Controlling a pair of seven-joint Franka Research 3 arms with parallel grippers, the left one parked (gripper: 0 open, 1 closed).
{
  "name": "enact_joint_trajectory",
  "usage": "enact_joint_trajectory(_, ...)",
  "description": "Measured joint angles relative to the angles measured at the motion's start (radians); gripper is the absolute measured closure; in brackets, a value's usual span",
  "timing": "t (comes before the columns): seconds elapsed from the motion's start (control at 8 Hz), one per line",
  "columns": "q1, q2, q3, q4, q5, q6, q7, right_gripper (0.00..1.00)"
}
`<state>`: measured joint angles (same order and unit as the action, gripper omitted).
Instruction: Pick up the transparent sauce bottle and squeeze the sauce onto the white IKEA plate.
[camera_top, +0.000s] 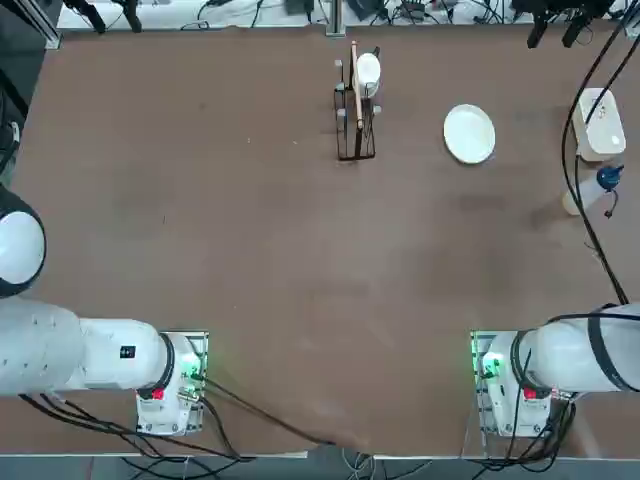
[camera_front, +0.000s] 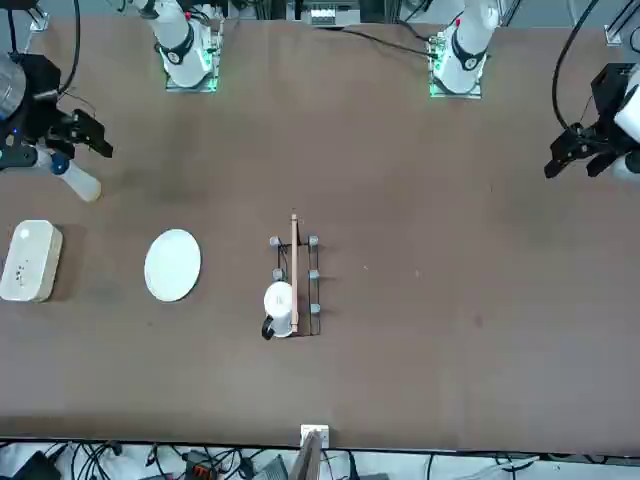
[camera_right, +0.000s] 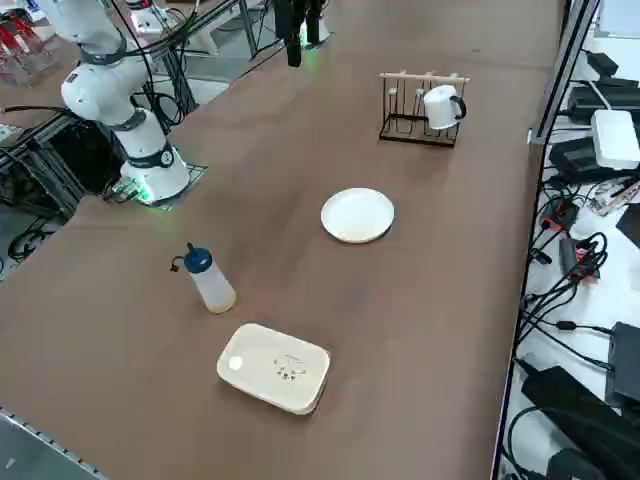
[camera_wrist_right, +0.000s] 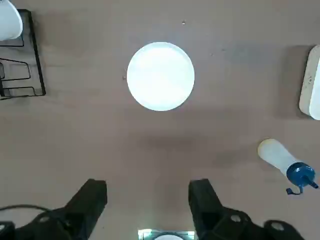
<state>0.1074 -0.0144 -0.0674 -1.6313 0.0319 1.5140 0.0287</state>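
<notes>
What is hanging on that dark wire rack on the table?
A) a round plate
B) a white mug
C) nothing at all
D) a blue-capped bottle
B. A white mug with a dark handle sits on the wire rack, while the bottle and the round plate rest on the table apart from it; the right gripper hangs open above the table.

No legible text, labels, brands or numbers anywhere; marks on white dish (camera_right: 274, 366) too small to read.

White rectangular dish (camera_wrist_right: 311, 82) cut by wrist view edge; wire rack (camera_wrist_right: 20, 57) too.
</notes>
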Motion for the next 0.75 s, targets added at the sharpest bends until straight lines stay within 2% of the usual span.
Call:
enact_joint_trajectory(0.5, 0.0, 0.002, 0.0, 0.0, -0.002, -0.006, 0.0, 0.0)
enact_joint_trajectory(0.75, 0.001, 0.005, 0.0, 0.0, -0.024, -0.047, 0.0, 0.0)
